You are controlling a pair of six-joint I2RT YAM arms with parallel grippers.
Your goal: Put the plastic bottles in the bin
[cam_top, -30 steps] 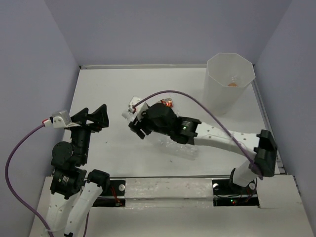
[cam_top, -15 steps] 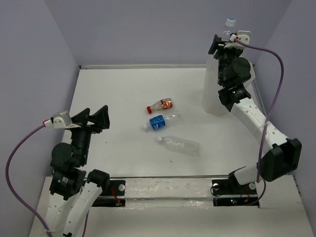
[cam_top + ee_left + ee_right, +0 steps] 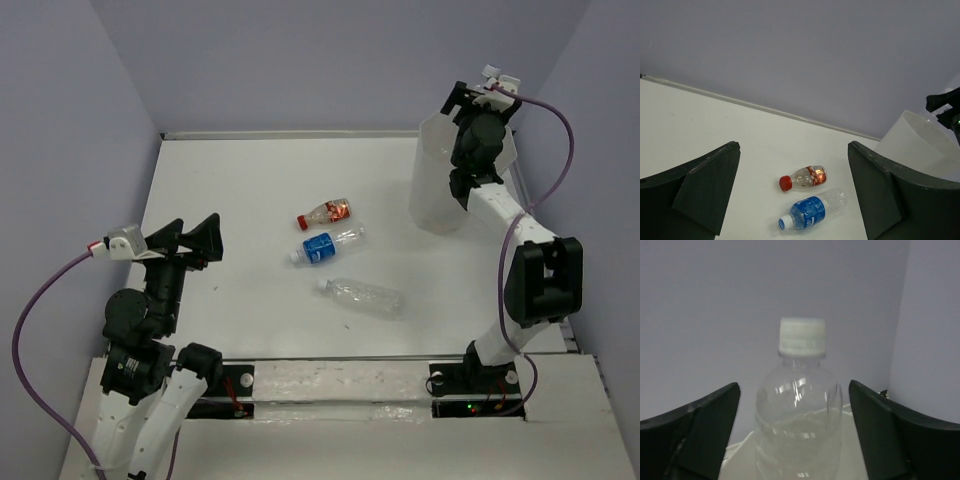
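Right arm is stretched to the far right corner, with the right end effector point(image 3: 472, 103) up over the bin point(image 3: 440, 200). The top view shows little more than a bottle's white cap at its fingers, because arm and wrist hardware cover that spot and most of the bin mouth.

The right wrist view fills the gap. A white-capped bottle point(image 3: 800, 405), clear and unlabelled, stands upright with cap up between the fingers point(image 3: 705, 430). The fingers are spread wider than the bottle, with a sliver of background on each side, so nothing is clamped. There's a pale surface under the bottle; can't tell whether it's the bin's rim or its inside.

Three more lie on their sides mid-table point(image 3: 230, 180), well apart from the bin:
- red-label bottle point(image 3: 325, 213)
- blue-label bottle point(image 3: 327, 245), just beside it on the near side
- bare bottle point(image 3: 365, 296), nearer still and apart from those two

The left wrist view gives cap detail that the top view blurs: a red cap on the red-label one and a pale cap on the blue-label one, both pointing to that camera's left. The bare bottle is outside that view. It also catches the bin's wall at the right edge, with a piece of the right arm above it.

Left end effector point(image 3: 192, 235) hangs over the left side of the table, fingers wide apart and holding nothing, well apart from every bottle.
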